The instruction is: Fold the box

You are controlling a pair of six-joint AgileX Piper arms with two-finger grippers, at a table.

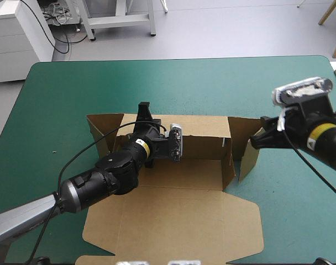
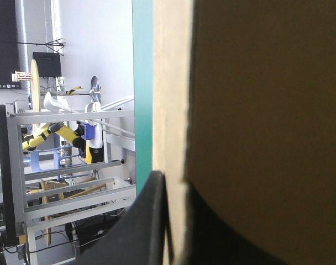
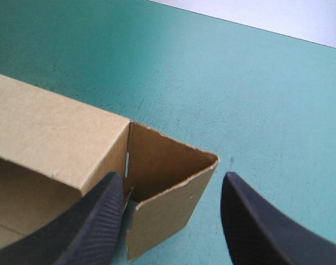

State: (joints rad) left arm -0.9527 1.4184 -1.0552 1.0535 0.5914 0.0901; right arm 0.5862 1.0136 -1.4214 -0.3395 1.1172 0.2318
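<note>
1. The flat brown cardboard box sheet [image 1: 173, 221] lies on the teal-green table cover [image 1: 57, 94], closest to the robot, with its broad lid panel spread flat and pointing toward the table's near edge.
2. Beyond the lid panel is the tray floor. The tray's long axis runs left to right, parallel to the table's far edge.
3. The long far wall [image 1: 201, 130] is raised upright along that axis. A short end flap [image 1: 104, 130] angles outward at its left end, and another end flap [image 1: 248, 160] does so at its right end.
4. The left gripper [image 1: 144, 110] reaches across the tray floor to the far wall left of its middle. In the left wrist view its black fingers [image 2: 148, 221] are all but together, with the board's pale edge pinched between them.
5. The right gripper [image 3: 173, 176] is at the right corner with its fingers spread apart. One finger is at the seam between wall and flap, the other over bare cover. The right flap stands between them, not clamped.
6. Bare cover stretches from the far wall to the table's far edge.
</note>
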